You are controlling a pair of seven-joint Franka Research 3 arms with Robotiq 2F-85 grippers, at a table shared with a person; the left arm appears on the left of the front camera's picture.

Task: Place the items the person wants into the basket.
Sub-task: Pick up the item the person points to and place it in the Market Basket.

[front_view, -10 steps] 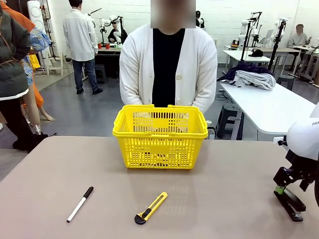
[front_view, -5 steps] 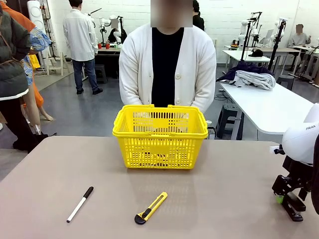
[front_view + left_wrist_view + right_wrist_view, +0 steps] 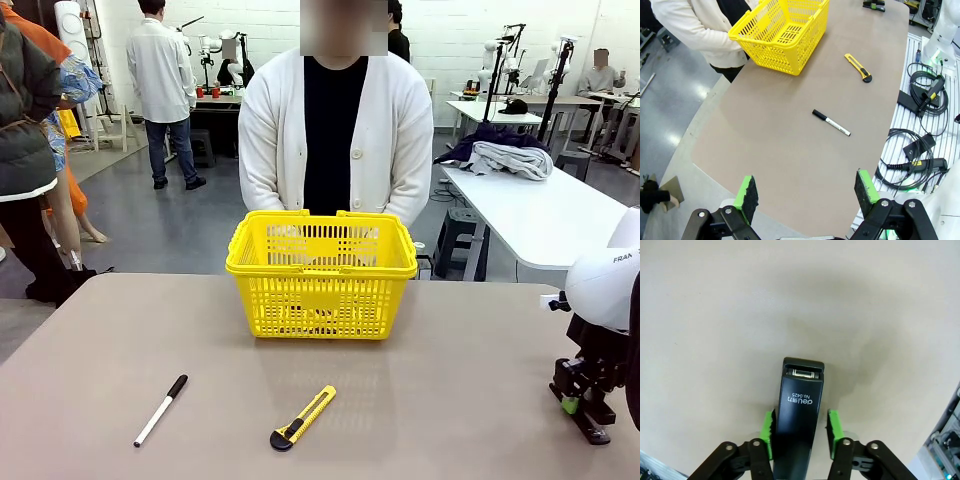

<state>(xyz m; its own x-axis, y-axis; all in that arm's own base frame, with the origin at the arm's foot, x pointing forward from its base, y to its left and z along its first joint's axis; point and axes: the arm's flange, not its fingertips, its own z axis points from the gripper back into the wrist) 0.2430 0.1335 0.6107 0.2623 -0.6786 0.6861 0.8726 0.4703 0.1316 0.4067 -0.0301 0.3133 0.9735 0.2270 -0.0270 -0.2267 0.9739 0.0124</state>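
1. Right gripper (image 3: pixel 800 432) is down at the table (image 3: pixel 480 340), near right edge, green pads closing in on both sides of the black stapler (image 3: pixel 799 405). Stapler lies flat on the tabletop, print side up, nose pointing away from the wrist. Front view: same gripper (image 3: pixel 578 405) low over the stapler (image 3: pixel 592 428), which is mostly covered by the arm.
2. Left gripper (image 3: pixel 807 192) spread wide, nothing between the pads, held high above the table's left end.
3. Near the front, left of middle: white marker (image 3: pixel 160 410) with black cap, lying diagonal. Just right of it, apart, the yellow utility knife (image 3: pixel 302 418), also diagonal.
4. Mid-table, further back: yellow basket (image 3: pixel 321 275), upright, handles folded down on the rim. Something dark shows through the lattice at the bottom; cannot tell what.
5. Directly behind the basket stands the person (image 3: pixel 337 140), white cardigan over black shirt, arms down, hands hidden behind the basket.
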